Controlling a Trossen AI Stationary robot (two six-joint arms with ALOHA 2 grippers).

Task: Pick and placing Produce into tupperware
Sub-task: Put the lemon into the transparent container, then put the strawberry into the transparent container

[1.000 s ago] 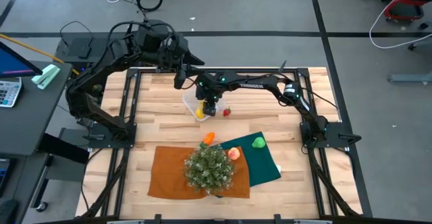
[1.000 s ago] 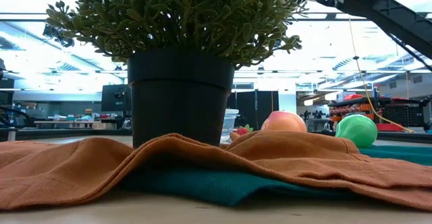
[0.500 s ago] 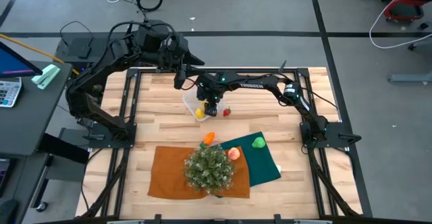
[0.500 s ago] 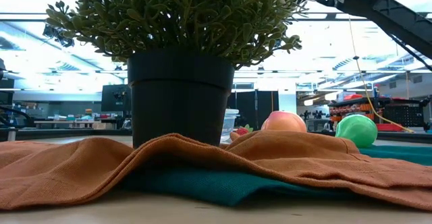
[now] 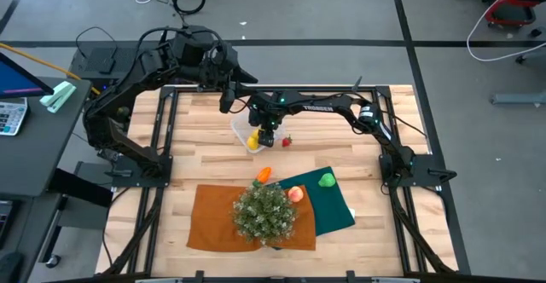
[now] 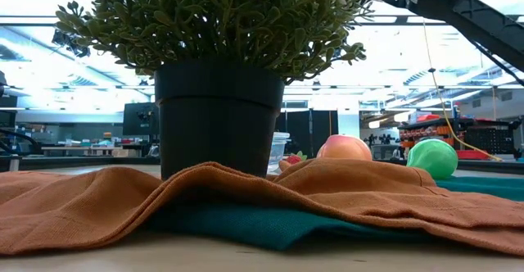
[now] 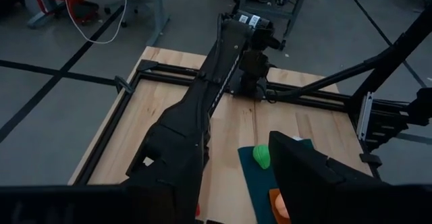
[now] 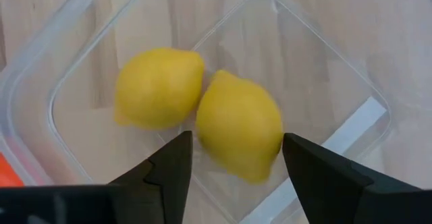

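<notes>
The clear tupperware (image 5: 240, 129) stands on the wooden table at the far middle, and its rim also shows in the low view (image 6: 281, 151). Two yellow lemons (image 8: 158, 88) (image 8: 239, 126) lie in it. My right gripper (image 8: 233, 173) hangs open just above it (image 5: 267, 136), one finger on either side of the nearer lemon, not touching it as far as I can see. A red strawberry (image 5: 287, 141) lies beside the container. An orange piece (image 5: 264, 174), a peach (image 5: 295, 193) and a green piece (image 5: 326, 180) lie on the cloths. My left gripper (image 5: 229, 102) waits open, raised at the far left.
A bushy potted plant (image 5: 264, 213) stands on an orange cloth (image 5: 213, 219) near the front edge, with a dark green cloth (image 5: 334, 208) to its right. A black frame (image 5: 162, 129) runs around the table. My right arm (image 7: 223, 69) reaches across the far side.
</notes>
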